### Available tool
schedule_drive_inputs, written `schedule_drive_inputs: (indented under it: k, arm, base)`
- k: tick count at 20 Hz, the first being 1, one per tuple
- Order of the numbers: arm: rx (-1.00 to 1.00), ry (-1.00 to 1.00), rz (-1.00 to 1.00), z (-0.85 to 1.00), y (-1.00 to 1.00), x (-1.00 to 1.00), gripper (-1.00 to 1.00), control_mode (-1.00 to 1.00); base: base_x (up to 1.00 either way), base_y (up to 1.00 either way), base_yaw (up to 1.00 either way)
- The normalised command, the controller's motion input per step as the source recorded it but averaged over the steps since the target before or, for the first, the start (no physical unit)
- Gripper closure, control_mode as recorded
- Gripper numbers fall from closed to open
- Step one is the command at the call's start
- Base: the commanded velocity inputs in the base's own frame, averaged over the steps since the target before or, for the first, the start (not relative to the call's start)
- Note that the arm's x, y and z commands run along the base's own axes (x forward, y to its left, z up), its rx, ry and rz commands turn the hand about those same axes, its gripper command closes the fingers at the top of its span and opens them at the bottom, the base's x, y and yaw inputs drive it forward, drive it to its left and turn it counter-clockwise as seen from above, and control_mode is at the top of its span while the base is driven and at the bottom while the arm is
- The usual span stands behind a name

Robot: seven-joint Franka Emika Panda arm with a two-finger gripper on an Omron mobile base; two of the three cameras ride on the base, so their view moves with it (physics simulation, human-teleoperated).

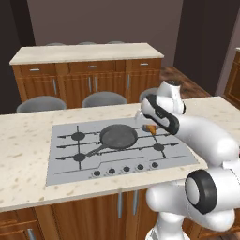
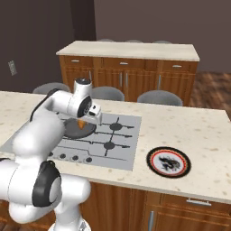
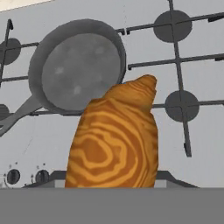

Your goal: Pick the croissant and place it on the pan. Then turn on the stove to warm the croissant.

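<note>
Left base view: gripper (image 1: 149, 125) over the stove (image 1: 65, 166), croissant (image 1: 151, 128) hanging just right of the pan (image 1: 119, 136) — pan is empty.

Right base view: croissant (image 2: 81, 122) under the hand, above the pan's (image 2: 72, 130) edge; red-rimmed plate (image 2: 168, 162) well apart on the counter.

Hand view: croissant (image 3: 114, 142) clamped between the fingers, pan (image 3: 78, 65) beyond it. Pick done — placing and knob (image 3: 13, 176) turn left.

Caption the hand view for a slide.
Croissant held in the gripper above the stove, beside the empty pan.
</note>
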Motion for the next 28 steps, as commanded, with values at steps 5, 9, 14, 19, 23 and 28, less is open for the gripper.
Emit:
schedule_drive_inputs:
  k: [5,9,14,19,23,28]
  arm:
    - [-0.06,0.05,-0.01,-0.13,0.64,0.65,1.0,-1.0]
    - [0.0,-0.2,-0.05,-0.32,0.14,0.32,1.0,-1.0]
    - [0.0,-0.19,-0.03,-0.74,0.02,0.29,1.0,-1.0]
    - [0.0,0.04,-0.01,-0.6,0.33,0.61,1.0,-1.0]
    - [0.0,0.17,-0.03,-0.1,0.48,0.71,1.0,-1.0]
    - [0.0,0.15,-0.04,-0.11,0.36,0.59,1.0,-1.0]
  base:
    - [0.0,0.0,0.0]
    - [0.0,0.0,0.0]
    - [0.0,0.0,0.0]
    - [0.0,0.0,0.0]
    - [0.0,0.0,0.0]
    - [0.0,0.0,0.0]
